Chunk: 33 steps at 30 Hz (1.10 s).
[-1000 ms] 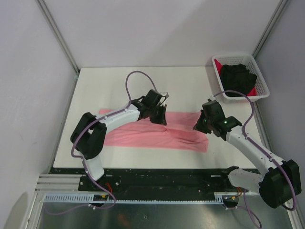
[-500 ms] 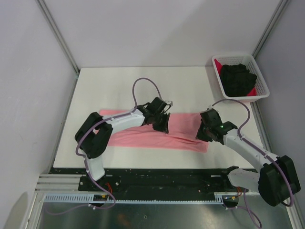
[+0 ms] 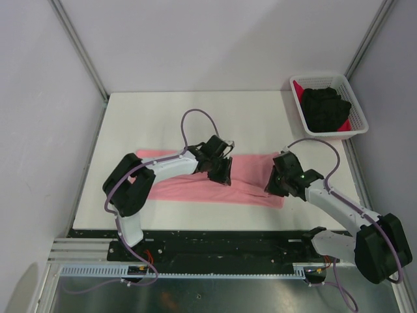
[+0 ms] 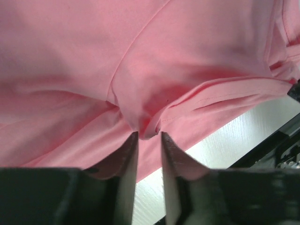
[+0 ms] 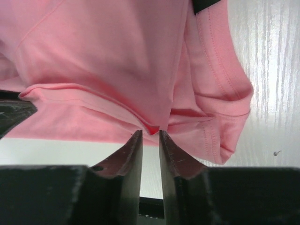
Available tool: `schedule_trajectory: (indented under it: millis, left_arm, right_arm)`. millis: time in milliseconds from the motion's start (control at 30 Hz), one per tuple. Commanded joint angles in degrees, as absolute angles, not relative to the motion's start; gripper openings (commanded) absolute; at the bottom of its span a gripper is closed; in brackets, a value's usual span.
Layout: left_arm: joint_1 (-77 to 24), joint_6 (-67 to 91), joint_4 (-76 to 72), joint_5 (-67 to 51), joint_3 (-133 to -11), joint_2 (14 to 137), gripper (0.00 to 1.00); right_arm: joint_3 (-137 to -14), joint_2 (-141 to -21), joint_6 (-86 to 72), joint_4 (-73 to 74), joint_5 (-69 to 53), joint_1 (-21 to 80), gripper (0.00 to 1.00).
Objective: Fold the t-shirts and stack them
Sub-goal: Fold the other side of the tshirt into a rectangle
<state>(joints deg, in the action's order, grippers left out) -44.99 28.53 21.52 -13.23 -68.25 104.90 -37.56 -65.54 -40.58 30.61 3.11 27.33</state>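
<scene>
The salmon-pink t-shirt (image 3: 176, 186) lies as a long strip across the near half of the white table (image 3: 156, 117). My left gripper (image 3: 222, 175) sits over the strip's middle, opening to let go of a raised fold of pink cloth (image 4: 187, 47) between its fingertips (image 4: 149, 136). My right gripper (image 3: 272, 184) is at the strip's right end, opening to let go of a pinch of the pink shirt (image 5: 117, 47) at its tips (image 5: 150, 132), beside the collar with its dark neck label (image 5: 208, 4). The black t-shirt (image 3: 324, 107) lies crumpled on the red t-shirt (image 3: 299, 88) in the basket.
The white lattice basket (image 3: 329, 76) stands at the far right corner of the table. Grey walls close in the table on the left, back and right. The table's near edge and black rail (image 3: 215, 235) run just below the shirt.
Both grippers have moved toward the near edge of the table, each now letting go of its pinch of pink cloth after drawing the shirt's far edge over toward the near edge.
</scene>
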Motion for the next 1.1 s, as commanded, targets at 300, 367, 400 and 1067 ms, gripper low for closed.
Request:
schedule_trajectory:
  millis: [300, 367, 400, 1067]
  left_arm:
    - [-45.1, 29.3, 20.7, -9.9, -71.6, 100.5, 0.50]
    - [-45.0, 30.1, 20.7, -9.1, -73.8, 102.7, 0.47]
    - [-45.0, 30.3, 20.7, -9.0, -75.0, 104.1, 0.46]
    - [-48.1, 32.1, 20.7, -12.0, -70.0, 104.3, 0.37]
  right_arm:
    - [-38.6, -61.9, -38.9, 26.5, 5.1, 26.7, 0.40]
    - [-39.3, -65.6, -38.5, 24.6, 5.6, 25.6, 0.39]
    - [-39.8, -67.3, -38.3, 23.9, 5.7, 25.1, 0.39]
    - [-41.3, -72.3, -39.1, 25.2, 5.8, 28.3, 0.33]
